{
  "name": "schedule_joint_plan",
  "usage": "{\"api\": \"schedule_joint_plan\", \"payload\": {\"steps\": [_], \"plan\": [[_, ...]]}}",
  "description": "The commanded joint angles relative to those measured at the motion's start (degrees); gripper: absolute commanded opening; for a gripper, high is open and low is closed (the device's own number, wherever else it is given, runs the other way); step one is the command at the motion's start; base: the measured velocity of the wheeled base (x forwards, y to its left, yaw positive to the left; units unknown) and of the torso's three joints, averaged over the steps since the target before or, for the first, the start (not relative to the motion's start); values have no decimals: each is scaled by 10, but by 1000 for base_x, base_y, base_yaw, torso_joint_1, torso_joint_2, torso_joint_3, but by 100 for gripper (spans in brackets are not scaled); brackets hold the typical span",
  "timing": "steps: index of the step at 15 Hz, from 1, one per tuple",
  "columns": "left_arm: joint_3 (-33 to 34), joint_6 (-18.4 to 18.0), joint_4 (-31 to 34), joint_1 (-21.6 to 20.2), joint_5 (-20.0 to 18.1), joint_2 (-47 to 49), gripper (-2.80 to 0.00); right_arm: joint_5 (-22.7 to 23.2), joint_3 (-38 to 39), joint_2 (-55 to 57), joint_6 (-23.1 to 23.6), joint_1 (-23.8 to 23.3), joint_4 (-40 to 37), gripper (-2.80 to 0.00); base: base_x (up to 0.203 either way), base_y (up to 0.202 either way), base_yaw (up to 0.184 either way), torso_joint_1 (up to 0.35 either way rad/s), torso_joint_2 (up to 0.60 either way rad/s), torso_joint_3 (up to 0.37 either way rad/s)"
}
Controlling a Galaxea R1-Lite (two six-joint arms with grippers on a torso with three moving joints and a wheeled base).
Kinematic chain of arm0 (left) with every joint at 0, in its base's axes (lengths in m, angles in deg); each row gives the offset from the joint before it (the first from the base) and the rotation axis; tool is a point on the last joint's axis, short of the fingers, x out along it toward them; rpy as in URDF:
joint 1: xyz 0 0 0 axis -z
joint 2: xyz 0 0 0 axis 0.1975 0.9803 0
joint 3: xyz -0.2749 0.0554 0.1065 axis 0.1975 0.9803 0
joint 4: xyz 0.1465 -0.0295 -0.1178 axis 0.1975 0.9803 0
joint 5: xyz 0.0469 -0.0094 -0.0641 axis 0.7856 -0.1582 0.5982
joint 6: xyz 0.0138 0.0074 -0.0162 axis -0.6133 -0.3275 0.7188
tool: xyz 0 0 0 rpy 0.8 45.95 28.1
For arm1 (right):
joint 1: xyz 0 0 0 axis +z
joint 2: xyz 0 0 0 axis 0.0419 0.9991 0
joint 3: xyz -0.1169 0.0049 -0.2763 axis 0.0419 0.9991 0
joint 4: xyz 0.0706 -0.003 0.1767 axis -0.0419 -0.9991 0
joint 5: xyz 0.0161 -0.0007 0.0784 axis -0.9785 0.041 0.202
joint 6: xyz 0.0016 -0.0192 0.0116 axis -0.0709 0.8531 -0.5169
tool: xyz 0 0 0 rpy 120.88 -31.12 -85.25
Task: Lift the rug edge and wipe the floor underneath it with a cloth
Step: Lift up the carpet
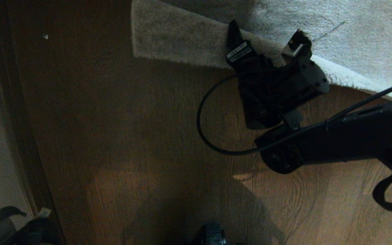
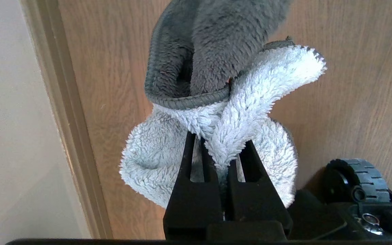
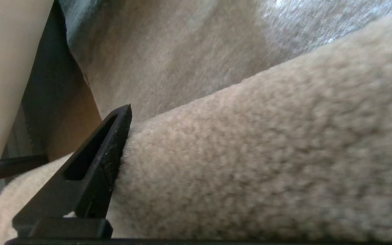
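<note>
Brown wood-grain floor (image 1: 121, 143) filled most of the head view, dim, with a pale wall and skirting board (image 2: 70, 129) along its left side. Pale plush rug (image 1: 352, 30) lay across the top right, and the rug edge (image 1: 182, 44) ran from a square corner at top centre down toward the right.

Right arm reached in from the right side of the head view, a black cable (image 1: 209, 132) looping off it over the floor. Right pincer (image 1: 267, 44) sat right at the rug edge with its fingers spread wide apart, one finger (image 1: 234, 34) over the pile, the other (image 1: 298, 42) further right along the border. In the right wrist view, one finger (image 3: 104, 149) pressed against the thick rolled border of the rug edge (image 3: 250, 163); the second finger was not visible there. Whether the edge was off the floor could not be told.

Left pincer (image 2: 221, 154) showed in its wrist view only, fingers together and clamped on the cloth (image 2: 250, 102), white fluffy part at the fingers, dark grey part (image 2: 209, 44) beyond them. Cloth hung over bare floor near the skirting board, a black wheel (image 2: 359, 180) of the base close by.
</note>
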Motion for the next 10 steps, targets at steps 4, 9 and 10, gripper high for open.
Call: {"api": "schedule_joint_plan", "payload": {"steps": [4,9,10], "plan": [[0,0,0,0,0,0,-280,-2,-31,2,-1,52,-13,0,0,0,0,0,0,0],[0,0,1,0,0,0,-280,-3,-38,2,1,98,-14,0,0,0,0,0,0,0],[0,0,0,0,0,0,-280,-3,-38,2,2,110,-14,0,0,0,0,0,0,0]]}}
